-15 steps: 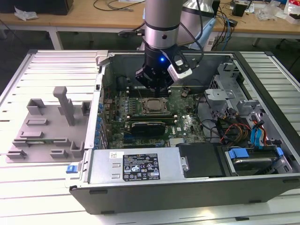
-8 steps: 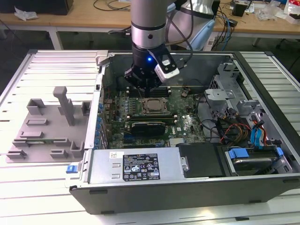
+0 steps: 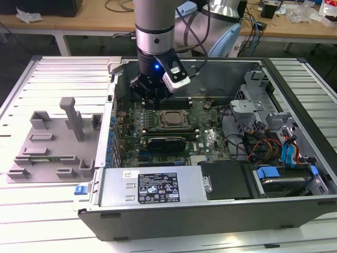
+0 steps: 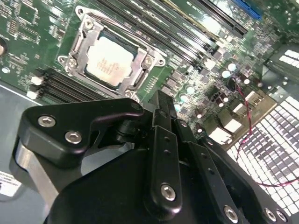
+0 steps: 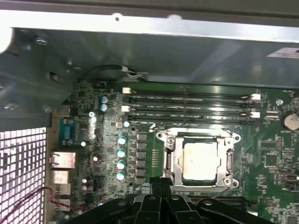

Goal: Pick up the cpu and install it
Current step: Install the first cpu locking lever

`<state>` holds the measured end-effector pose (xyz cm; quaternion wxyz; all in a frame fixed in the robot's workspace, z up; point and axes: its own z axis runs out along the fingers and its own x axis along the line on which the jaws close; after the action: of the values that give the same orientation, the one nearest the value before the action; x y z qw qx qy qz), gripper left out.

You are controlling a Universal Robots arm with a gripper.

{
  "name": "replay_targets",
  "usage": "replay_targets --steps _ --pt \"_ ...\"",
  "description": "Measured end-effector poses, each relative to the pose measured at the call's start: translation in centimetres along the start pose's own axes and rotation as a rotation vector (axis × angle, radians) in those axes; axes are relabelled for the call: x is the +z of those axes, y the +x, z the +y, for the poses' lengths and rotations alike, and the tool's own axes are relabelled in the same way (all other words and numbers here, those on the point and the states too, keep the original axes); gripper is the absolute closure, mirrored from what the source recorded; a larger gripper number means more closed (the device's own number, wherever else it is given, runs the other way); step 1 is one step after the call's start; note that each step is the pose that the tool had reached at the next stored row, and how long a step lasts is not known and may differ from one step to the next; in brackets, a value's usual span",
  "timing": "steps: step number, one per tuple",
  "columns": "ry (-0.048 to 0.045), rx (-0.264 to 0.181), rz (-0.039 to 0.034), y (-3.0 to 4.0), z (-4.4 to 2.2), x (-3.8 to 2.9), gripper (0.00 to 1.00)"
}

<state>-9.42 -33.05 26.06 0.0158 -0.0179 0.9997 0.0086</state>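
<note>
The cpu [image 3: 171,119] lies flat in the metal socket frame [image 3: 159,126] on the green motherboard inside the open computer case. Its shiny silver-grey top shows in both wrist views [image 4: 110,60] [image 5: 200,161], ringed by the frame [image 4: 70,60] [image 5: 174,161]. My gripper [image 3: 156,101] hangs just above the board, beside the socket on the exterior view's left and slightly behind it. It is shut with nothing between its black fingers [image 4: 160,100] [image 5: 160,187], and it does not touch the cpu.
The case's side walls [image 3: 113,105] enclose the board. Memory slots [image 5: 187,105] run behind the socket. A drive cage and cables [image 3: 263,132] fill the exterior view's right. A grey plastic tray with upright blocks [image 3: 52,142] lies outside the case on the left.
</note>
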Motion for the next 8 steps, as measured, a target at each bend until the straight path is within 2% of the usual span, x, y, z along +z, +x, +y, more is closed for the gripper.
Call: replay_targets --steps 1,2,4,6,7,8 --pt "-0.0025 0.000 -0.0002 0.21 0.01 -0.01 0.89" --pt "-0.0170 0.001 -0.0011 0.50 0.02 -0.02 0.89" --pt "-0.0357 0.001 -0.0022 0.63 0.02 -0.02 0.89" --pt "-0.0762 0.002 -0.0044 0.85 0.03 -0.03 0.89" --pt "-0.0869 0.003 -0.0050 0.91 0.03 -0.03 0.89" --pt "-0.0896 0.003 -0.0051 0.96 0.03 -0.03 0.89"
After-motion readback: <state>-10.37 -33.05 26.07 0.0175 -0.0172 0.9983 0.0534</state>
